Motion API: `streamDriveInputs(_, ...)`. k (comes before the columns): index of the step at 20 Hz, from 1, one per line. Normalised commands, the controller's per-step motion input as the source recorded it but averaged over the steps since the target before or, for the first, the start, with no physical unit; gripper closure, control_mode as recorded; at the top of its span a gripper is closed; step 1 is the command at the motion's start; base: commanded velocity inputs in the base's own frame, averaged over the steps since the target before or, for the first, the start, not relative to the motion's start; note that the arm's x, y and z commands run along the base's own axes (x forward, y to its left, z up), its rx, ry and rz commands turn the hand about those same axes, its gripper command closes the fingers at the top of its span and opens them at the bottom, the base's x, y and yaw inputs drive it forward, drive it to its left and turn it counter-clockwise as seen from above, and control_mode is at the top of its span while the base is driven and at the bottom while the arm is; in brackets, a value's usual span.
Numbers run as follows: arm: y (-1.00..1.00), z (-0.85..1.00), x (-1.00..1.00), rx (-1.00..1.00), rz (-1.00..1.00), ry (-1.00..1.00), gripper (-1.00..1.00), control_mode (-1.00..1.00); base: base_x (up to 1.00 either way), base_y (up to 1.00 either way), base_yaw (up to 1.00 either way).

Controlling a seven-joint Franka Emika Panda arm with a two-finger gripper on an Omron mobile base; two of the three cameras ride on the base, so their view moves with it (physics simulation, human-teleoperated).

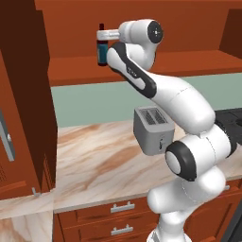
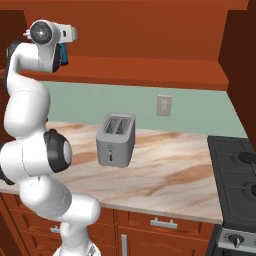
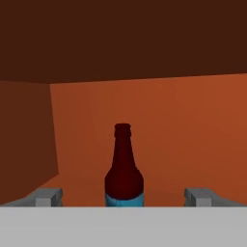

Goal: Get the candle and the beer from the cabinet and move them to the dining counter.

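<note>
1. The cabinet (image 1: pixel 142 28) spans the wall, its door (image 1: pixel 23 94) swung open at the left above a marbled tabletop (image 1: pixel 94 160).
2. A stove (image 2: pixel 240 175) sits at the tabletop's right end.
3. The arm (image 1: pixel 179 104) bends upward, its hand level with the cabinet's shelf.
4. A grey toaster (image 2: pixel 116 140) stands on the tabletop.
5. The beer (image 3: pixel 123 166) stands upright inside the cabinet.
6. The fingers (image 3: pixel 48 197) are spread wide either side of the bottle, not touching it.

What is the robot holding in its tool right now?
Nothing yet. The tool is wide open, its fingertips standing apart on either side of the beer in the cabinet, not touching it.
</note>
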Motion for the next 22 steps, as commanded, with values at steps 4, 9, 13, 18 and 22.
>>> streamDriveInputs(4, 0.14, 0.00, 0.20, 0.00, 0.00, 0.00, -1.00, -1.00, 0.00, 0.00, 0.00)
streamDriveInputs(9, 0.08, 0.00, 0.18, 0.00, 0.00, 0.00, -1.00, -1.00, 0.00, 0.00, 0.00)
streamDriveInputs(13, 0.02, 0.00, 0.16, 0.00, 0.00, 0.00, -1.00, -1.00, 0.00, 0.00, 0.00)
streamDriveInputs(18, 0.00, 0.00, 0.17, 0.00, 0.00, 0.00, -1.00, -1.00, 0.00, 0.00, 0.00)
streamDriveInputs(22, 0.00, 0.00, 0.20, 0.00, 0.00, 0.00, -1.00, -1.00, 0.00, 0.00, 0.00)
